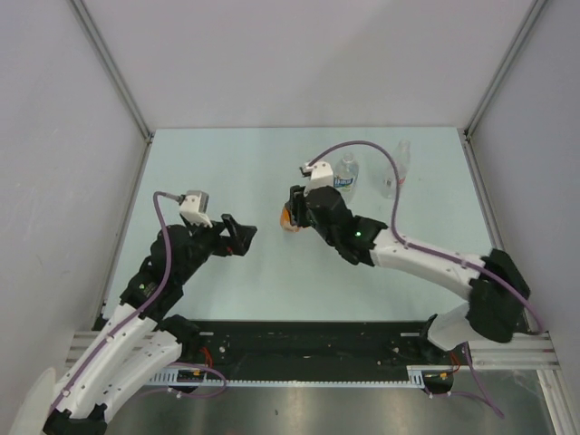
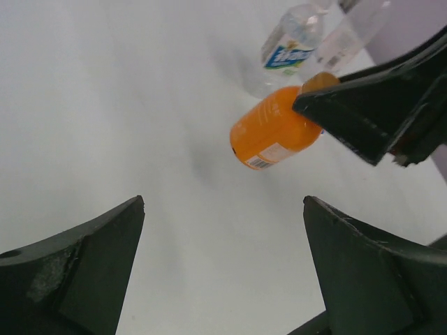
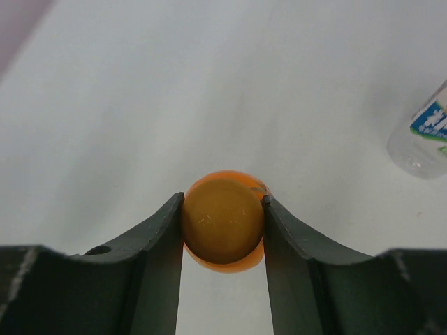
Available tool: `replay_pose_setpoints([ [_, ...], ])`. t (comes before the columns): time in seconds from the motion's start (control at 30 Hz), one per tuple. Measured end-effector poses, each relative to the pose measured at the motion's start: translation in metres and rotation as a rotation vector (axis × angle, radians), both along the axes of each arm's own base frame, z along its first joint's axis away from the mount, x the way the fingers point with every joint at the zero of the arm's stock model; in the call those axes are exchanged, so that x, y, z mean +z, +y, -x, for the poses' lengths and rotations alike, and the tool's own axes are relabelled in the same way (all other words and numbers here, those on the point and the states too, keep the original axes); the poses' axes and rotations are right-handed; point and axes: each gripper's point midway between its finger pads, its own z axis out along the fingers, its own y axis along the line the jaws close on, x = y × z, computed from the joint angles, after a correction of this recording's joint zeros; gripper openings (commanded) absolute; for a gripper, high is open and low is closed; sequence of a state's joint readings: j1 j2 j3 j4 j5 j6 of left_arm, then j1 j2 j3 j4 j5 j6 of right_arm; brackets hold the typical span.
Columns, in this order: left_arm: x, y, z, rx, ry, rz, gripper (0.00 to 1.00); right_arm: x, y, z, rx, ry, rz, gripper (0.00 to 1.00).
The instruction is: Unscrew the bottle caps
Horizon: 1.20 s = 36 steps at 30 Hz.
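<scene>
The right gripper squeezes the orange cap of the orange bottle. The left gripper is wide open and holds nothing. It is left of that bottle, with bare table between. Behind the orange bottle stand a blue-label bottle and a slim bottle. The label's words are too blurry to read. The left wrist view shows the orange bottle's tilted side.
</scene>
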<state>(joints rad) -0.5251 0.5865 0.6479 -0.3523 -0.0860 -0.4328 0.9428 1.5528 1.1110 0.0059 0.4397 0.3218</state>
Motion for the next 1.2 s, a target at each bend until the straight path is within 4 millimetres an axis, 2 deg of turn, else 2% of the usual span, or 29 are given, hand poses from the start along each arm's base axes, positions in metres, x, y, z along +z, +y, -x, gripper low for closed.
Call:
replay_pose_setpoints([
  [0.07, 0.011, -0.012, 0.000, -0.066, -0.053, 0.033, 1.00, 0.044, -0.003, 0.011, 0.019, -0.049, -0.092, 0.00],
  [0.1, 0.015, -0.018, 0.002, -0.101, -0.071, 0.048, 1.00, 0.072, -0.007, 0.021, 0.039, -0.071, -0.161, 0.00],
  [0.17, 0.024, -0.031, 0.005, -0.174, -0.103, 0.078, 1.00, 0.109, -0.016, 0.032, 0.056, -0.104, -0.259, 0.00],
  [0.23, 0.036, -0.045, 0.009, -0.258, -0.141, 0.114, 1.00, 0.139, -0.028, 0.045, 0.075, -0.123, -0.357, 0.00],
  [0.3, 0.047, -0.058, 0.012, -0.333, -0.177, 0.146, 1.00, 0.156, -0.038, 0.055, 0.092, -0.128, -0.423, 0.00],
  [0.37, 0.056, -0.070, 0.016, -0.399, -0.203, 0.175, 1.00, 0.161, -0.045, 0.064, 0.108, -0.111, -0.461, 0.00],
  [0.5, 0.075, -0.095, 0.029, -0.568, -0.253, 0.257, 1.00, 0.152, -0.048, 0.080, 0.164, -0.034, -0.483, 0.00],
  [0.57, 0.087, -0.105, 0.040, -0.668, -0.287, 0.297, 1.00, 0.150, -0.050, 0.087, 0.190, 0.004, -0.499, 0.00],
  [0.7, 0.097, -0.120, 0.061, -0.815, -0.321, 0.310, 1.00, 0.153, -0.055, 0.102, 0.261, 0.071, -0.559, 0.00],
  [0.93, 0.097, -0.147, 0.080, -0.967, -0.296, 0.276, 1.00, 0.160, -0.054, 0.134, 0.404, 0.127, -0.613, 0.00],
  [1.2, 0.077, -0.161, 0.085, -1.012, -0.249, 0.233, 1.00, 0.163, -0.046, 0.155, 0.516, 0.174, -0.639, 0.00],
])
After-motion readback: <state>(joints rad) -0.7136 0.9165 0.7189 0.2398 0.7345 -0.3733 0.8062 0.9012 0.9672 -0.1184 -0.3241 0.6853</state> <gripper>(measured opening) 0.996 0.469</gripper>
